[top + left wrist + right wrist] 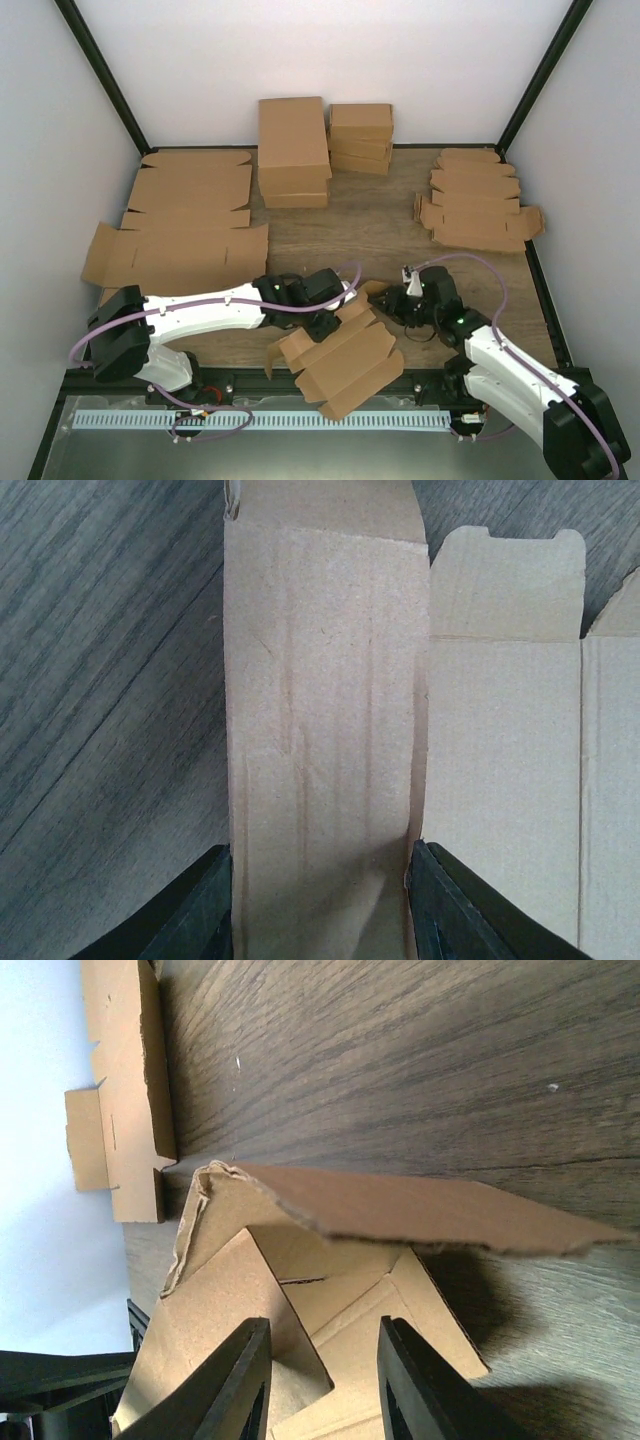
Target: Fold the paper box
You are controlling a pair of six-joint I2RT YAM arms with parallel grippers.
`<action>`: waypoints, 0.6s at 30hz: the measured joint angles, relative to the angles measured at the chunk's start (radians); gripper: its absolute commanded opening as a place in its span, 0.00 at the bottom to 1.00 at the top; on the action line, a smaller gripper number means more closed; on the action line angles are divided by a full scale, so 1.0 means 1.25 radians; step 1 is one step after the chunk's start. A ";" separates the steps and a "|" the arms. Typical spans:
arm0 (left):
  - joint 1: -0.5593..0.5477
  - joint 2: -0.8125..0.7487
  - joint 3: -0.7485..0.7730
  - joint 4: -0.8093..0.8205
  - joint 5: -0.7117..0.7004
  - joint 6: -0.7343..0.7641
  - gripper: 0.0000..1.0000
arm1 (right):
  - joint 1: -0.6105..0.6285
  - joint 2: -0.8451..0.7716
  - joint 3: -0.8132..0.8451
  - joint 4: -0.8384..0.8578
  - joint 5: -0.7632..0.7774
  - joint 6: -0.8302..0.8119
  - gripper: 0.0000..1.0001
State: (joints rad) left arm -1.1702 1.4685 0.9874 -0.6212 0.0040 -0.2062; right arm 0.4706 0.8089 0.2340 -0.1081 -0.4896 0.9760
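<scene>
Brown paper box (345, 360), apparently wooden table (380, 230)

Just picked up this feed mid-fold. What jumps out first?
The half-folded paper box at the table's near edge, flaps sticking up, has both arms on it. The left gripper straddles one panel, and the right gripper has a raised flap between its open fingers. Behind, flat cardboard blanks lie stacked left and right, with closed brown boxes at the back.
</scene>
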 measured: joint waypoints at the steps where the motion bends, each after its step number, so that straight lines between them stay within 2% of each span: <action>1: -0.002 0.000 0.000 0.002 0.000 -0.002 0.48 | 0.000 -0.007 -0.002 -0.003 0.001 0.000 0.32; 5: -0.013 0.000 0.000 0.005 -0.002 -0.006 0.48 | 0.000 -0.013 -0.014 -0.003 -0.009 -0.009 0.32; 8: -0.025 0.001 0.000 0.006 -0.003 -0.012 0.48 | 0.000 -0.005 -0.016 -0.004 -0.016 -0.023 0.26; 10: -0.034 0.002 0.001 0.005 -0.005 -0.018 0.48 | 0.000 0.006 -0.016 -0.006 -0.019 -0.038 0.27; 14: -0.051 0.013 0.008 0.005 -0.011 -0.023 0.48 | 0.000 0.028 -0.016 -0.020 -0.019 -0.068 0.41; 18: -0.060 0.025 0.018 0.004 -0.020 -0.025 0.47 | 0.001 0.051 0.000 -0.051 0.002 -0.109 0.44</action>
State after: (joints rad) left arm -1.2453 1.4994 1.0100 -0.6159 -0.0216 -0.2371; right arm 0.4713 0.8730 0.2340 -0.1719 -0.4866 0.8402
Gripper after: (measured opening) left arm 0.476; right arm 0.431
